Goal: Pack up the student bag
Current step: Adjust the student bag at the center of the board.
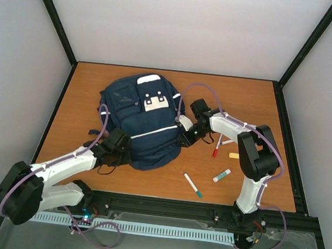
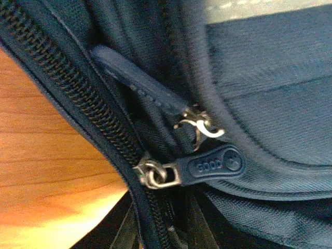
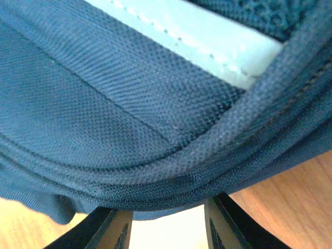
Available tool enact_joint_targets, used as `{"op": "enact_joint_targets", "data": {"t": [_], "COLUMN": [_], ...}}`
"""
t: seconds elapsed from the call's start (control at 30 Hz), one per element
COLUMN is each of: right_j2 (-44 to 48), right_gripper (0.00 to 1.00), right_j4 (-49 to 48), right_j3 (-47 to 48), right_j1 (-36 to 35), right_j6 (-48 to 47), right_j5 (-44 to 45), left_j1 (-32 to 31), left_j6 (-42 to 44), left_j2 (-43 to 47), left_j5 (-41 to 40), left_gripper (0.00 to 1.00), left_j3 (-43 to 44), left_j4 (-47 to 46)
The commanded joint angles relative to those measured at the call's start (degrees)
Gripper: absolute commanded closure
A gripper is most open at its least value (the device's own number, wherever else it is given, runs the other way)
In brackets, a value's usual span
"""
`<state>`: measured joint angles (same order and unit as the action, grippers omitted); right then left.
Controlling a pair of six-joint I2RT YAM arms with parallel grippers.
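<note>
Student bag (image 1: 140,119) lies flat at the middle of the table (image 1: 257,98), top toward 12 o'clock, buckle patch face up.

Left gripper (image 1: 118,145): pressed against the bag's rim at its 7 o'clock. The wrist camera fills with navy cloth. A rubber zip pull (image 2: 210,166) lies at centre, with a second metal slider (image 2: 199,127) just above it at 12 o'clock. The zip teeth (image 2: 78,93) run from 10 o'clock down to 6 o'clock, with bare table beyond at 9 o'clock. My own jaws barely show here, so I cannot tell how wide they stand or whether they have the pull.

Right gripper (image 1: 185,135): at the bag's side, at its 4 o'clock. From the wrist, both fingers (image 3: 106,231) stand apart at 6 o'clock, with lit table in the gap. The bag's piped edge lies across their tips and hides them. The jaws are possibly nipping that edge; I cannot tell. A pale reflective stripe (image 3: 207,36) crosses at 1 o'clock.

Loose items, all clear of the bag:
- red-capped marker (image 1: 217,146), just past my right gripper at 3 o'clock
- small yellowish eraser (image 1: 233,155) beside it
- green-capped stick (image 1: 221,176) and teal-capped pen (image 1: 193,185), at the bag's 4 to 5 o'clock, near my right arm
</note>
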<state>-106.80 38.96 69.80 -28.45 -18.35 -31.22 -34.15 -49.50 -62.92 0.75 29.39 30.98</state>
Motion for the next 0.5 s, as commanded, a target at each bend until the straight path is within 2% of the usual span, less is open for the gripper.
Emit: {"op": "enact_joint_targets", "data": {"t": [0.0, 0.1, 0.2, 0.37, 0.47], "right_j2": [-2.07, -1.89, -1.47, 3.36, 8.39], "right_gripper": [0.60, 0.60, 0.60, 0.59, 0.59], "right_j4": [-0.84, -0.51, 0.40, 1.71, 3.69], "right_j3": [2.95, 4.36, 6.11, 5.43, 3.85], "right_j1": [0.24, 1.18, 2.46, 3.31, 3.32], "right_j6": [1.90, 1.67, 1.35, 0.11, -1.79], "right_j5": [3.94, 5.19, 6.17, 7.57, 5.51], "left_j1": [-3.50, -7.65, -12.29, -20.29, -22.02], "left_j6": [-1.16, -1.98, -3.35, -3.27, -2.22], "left_j2": [-1.89, -5.62, -11.22, -20.00, -20.08], "left_j5": [5.34, 4.60, 3.43, 0.50, 0.12], "left_gripper": [0.80, 0.88, 0.91, 0.89, 0.85], "left_j3": [-1.06, -0.96, 0.97, 7.58, 10.98], "left_j4": [-13.91, -18.74, -21.82, -20.86, -15.83]}}
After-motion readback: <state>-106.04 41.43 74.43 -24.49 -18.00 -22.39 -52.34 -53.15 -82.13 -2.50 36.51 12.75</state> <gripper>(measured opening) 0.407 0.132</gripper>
